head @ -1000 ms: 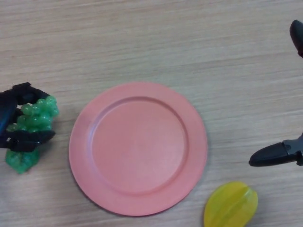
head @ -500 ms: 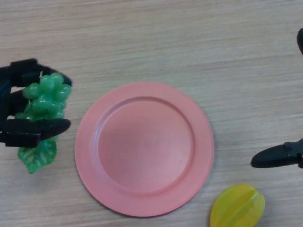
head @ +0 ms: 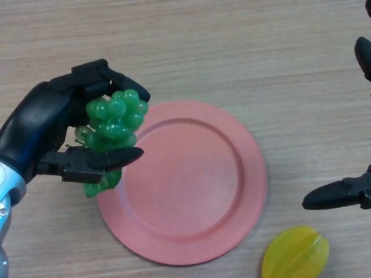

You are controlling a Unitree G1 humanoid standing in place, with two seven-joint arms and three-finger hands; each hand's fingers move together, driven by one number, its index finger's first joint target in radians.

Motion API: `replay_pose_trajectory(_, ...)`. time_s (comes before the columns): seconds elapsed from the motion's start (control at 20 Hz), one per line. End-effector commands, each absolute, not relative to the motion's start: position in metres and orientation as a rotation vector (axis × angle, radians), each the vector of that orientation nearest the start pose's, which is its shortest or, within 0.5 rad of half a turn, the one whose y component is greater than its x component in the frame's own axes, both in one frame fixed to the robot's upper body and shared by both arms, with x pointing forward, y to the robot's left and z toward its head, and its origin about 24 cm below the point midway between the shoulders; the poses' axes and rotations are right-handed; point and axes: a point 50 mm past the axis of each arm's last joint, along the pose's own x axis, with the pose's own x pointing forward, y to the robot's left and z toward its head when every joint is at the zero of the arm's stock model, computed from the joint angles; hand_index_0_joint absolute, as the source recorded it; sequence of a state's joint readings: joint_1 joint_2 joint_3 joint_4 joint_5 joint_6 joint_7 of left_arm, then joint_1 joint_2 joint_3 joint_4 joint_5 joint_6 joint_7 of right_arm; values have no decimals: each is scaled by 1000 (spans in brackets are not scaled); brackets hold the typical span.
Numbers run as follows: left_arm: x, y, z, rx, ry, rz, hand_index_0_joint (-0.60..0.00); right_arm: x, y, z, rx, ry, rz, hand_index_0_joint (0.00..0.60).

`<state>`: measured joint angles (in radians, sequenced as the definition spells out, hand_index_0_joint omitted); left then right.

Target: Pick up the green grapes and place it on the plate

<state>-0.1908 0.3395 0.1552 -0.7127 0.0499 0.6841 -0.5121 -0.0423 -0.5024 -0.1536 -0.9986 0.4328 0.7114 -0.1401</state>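
The bunch of translucent green grapes (head: 113,124), at nine o'clock, looks like glossy moulded plastic, gripped by the smooth, slightly shiny black plastic left hand (head: 52,136). The round salmon-pink plate (head: 191,182) at the centre has a smooth matt finish on the pale wood-grain table (head: 232,52). At five o'clock the ridged yellow star-shaped fruit (head: 294,253) looks waxy and smooth.

Left hand (head: 49,130): entered from the view's left on a silver and light-blue forearm, fingers curled over the top of the grapes (head: 113,119) and thumb pinching beneath them. Right hand (head: 339,194): sat at the view's right edge, one black finger lying straight, pointing left, holding nothing.
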Motion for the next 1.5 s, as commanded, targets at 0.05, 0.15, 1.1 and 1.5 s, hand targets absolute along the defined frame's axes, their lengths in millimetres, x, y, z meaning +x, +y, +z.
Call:
replay_pose_trajectory(0.05, 232, 181, 216, 484, -355, -298, -51, 181, -180, 242, -246, -548, 71, 0)
replay_pose_trajectory(0.15, 231, 180, 215, 511, -352, -309, 0, 182, -179, 243, -252, -549, 70, 0)
replay_pose_trajectory(1.1, 201, 217, 238, 56, -569, -202, 0, 187, -171, 248, -246, -563, 84, 0)
replay_pose_trajectory(1.5, 192, 209, 245, 27, -552, -246, 0, 190, -165, 251, -276, -569, 102, 0)
